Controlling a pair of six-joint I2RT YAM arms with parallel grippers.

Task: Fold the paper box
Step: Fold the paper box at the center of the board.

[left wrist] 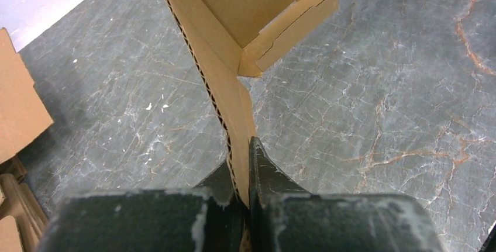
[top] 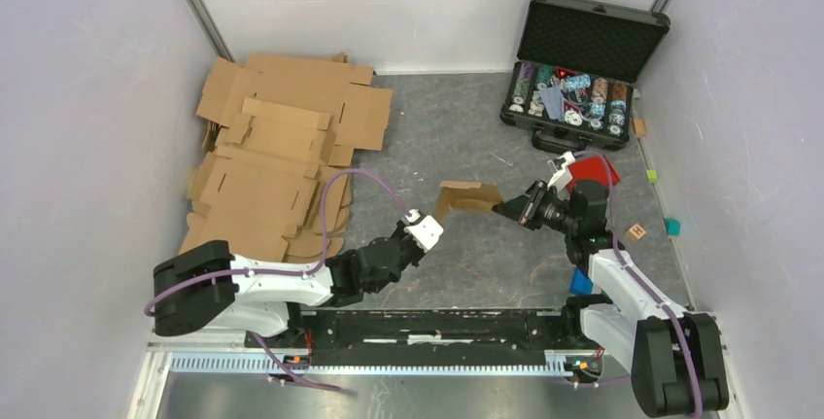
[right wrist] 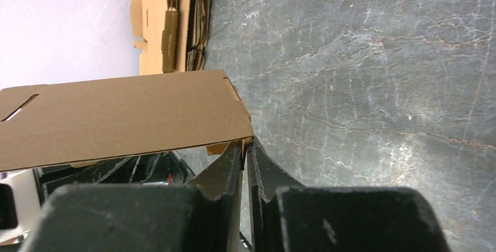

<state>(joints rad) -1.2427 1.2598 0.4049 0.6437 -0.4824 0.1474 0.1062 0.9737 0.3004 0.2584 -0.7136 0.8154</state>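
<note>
paper box [top: 468, 197] raised over the middle of the table [top: 457, 137]; left pincer [left wrist: 242, 149] clamped on one flap edge, right pincer [right wrist: 244, 147] clamped on the opposite corner

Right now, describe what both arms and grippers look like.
The left arm and right arm have white links between chunky black joints, each trailed by a purple cable. The left gripper and right gripper have black tapered fingers with scuffed housings.

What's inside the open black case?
Rows of coloured chips fill the black case; foam lines its raised lid. Whatever lies beneath the chips is covered.
</note>
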